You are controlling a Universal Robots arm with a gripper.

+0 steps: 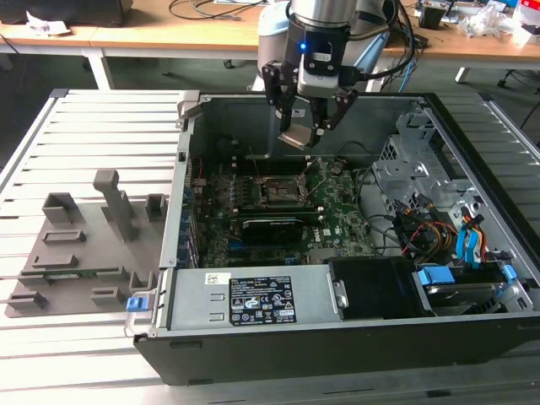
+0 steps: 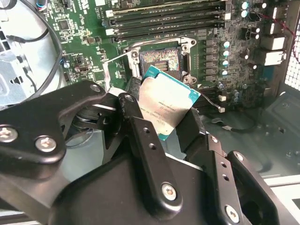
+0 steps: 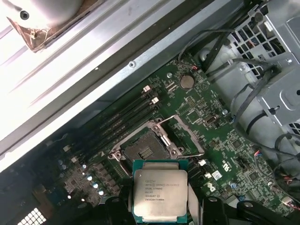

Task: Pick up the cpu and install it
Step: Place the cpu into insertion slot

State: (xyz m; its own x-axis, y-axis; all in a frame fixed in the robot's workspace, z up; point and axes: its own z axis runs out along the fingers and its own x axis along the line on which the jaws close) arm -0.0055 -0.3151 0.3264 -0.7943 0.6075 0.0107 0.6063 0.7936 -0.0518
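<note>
Cpu (image 3: 160, 193) pinched in gripper (image 1: 305, 128), arm (image 1: 319, 25) vert., hovering abv open socket (image 3: 143, 151).

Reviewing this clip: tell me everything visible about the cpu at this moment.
The cpu is a small flat square chip. Its pale silver-grey metal top carries fine print, and a thin green rim shows in both wrist views. The gripper is shut on its opposite edges and holds it tilted. It hangs in the air above the open socket on the green motherboard inside the computer case, not seated and touching nothing but the gripper.
</note>
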